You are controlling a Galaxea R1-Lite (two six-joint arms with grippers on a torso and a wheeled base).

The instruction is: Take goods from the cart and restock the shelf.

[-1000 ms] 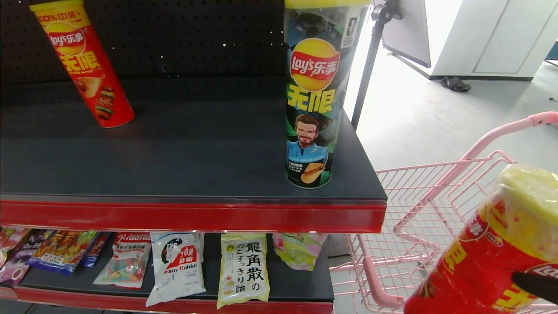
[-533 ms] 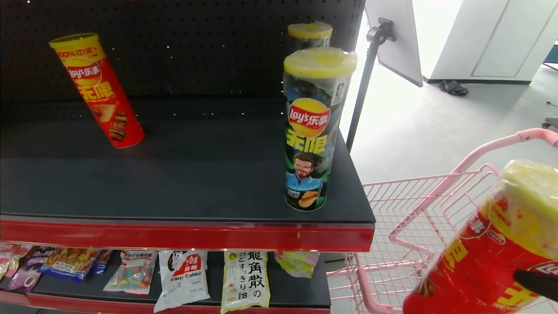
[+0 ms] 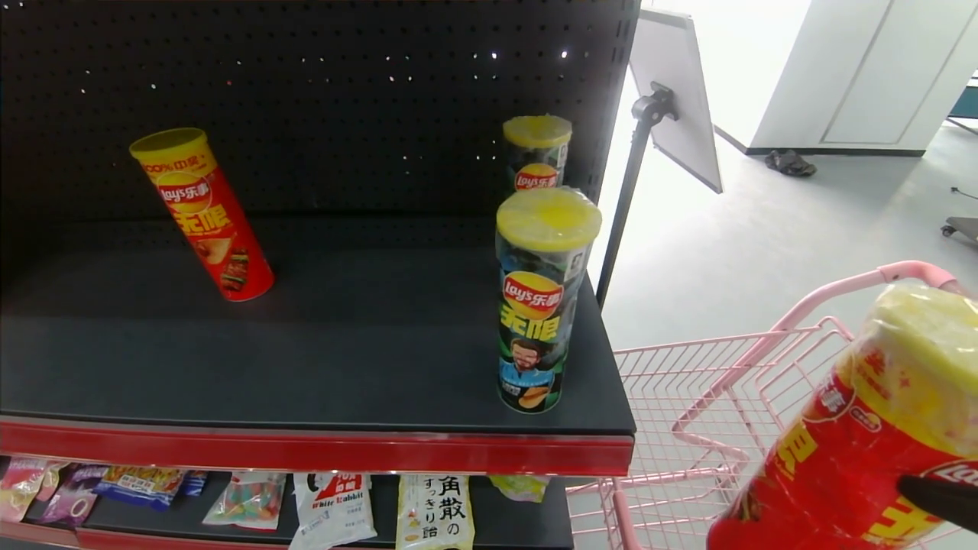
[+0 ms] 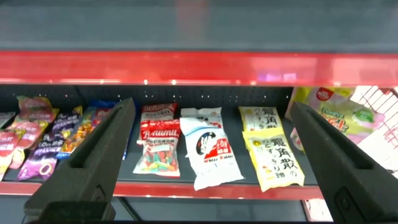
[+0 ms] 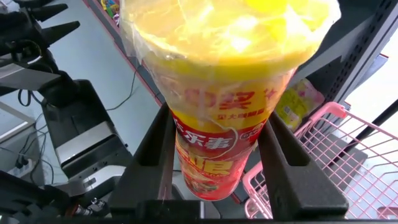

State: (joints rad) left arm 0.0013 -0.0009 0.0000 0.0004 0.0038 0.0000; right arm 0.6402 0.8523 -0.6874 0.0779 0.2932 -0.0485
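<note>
My right gripper (image 5: 217, 162) is shut on a red chip can (image 3: 863, 435) with a yellow lid, held tilted above the pink cart (image 3: 703, 397) to the right of the shelf. One black finger (image 3: 940, 496) crosses the can's lower part. On the black top shelf (image 3: 306, 451) a red can (image 3: 202, 214) leans at the back left. A green can (image 3: 539, 298) stands upright near the front right corner, with a second green can (image 3: 536, 153) behind it. My left gripper (image 4: 211, 155) is open with nothing in it, just below the shelf's red edge (image 4: 199, 67).
Several snack bags (image 4: 205, 149) lie on the lower shelf (image 3: 114, 516). A black pegboard (image 3: 344, 92) backs the top shelf. A sign on a black pole (image 3: 672, 99) stands off the shelf's right end. Broad bare shelf lies between the red can and the green cans.
The head camera has shifted, so the shelf and its cans sit lower in the picture and the rear green can shows. The held can keeps its place.
</note>
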